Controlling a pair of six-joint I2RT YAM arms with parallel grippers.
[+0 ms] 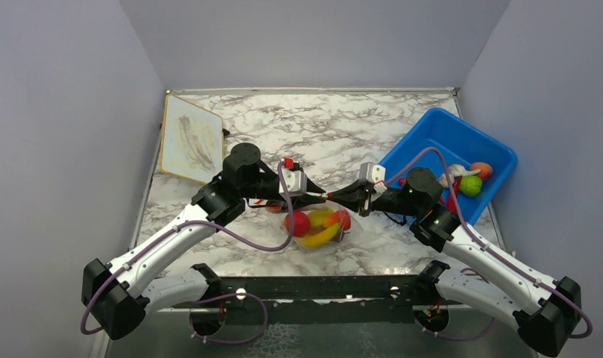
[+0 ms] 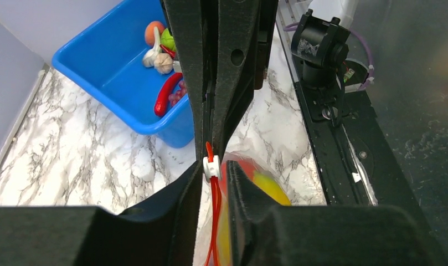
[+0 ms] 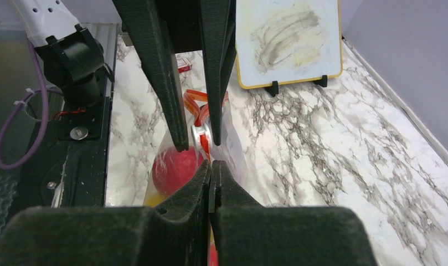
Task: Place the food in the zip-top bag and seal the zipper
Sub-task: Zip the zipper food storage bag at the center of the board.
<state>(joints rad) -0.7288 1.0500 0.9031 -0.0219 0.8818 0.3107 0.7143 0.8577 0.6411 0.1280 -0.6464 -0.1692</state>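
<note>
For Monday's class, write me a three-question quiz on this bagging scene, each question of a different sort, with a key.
1. True or false: the right tool is shut on the zipper.
2. Name the yellow food inside the zip-top bag.
3. The red chili lies: A in the zip-top bag; B in the blue bin; C in the right tool.
Key: 1 true; 2 banana; 3 B.

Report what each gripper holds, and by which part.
Right gripper pinches the zip-top bag by its zipper. Left gripper straddles the white slider; whether it grips cannot be told.
</note>
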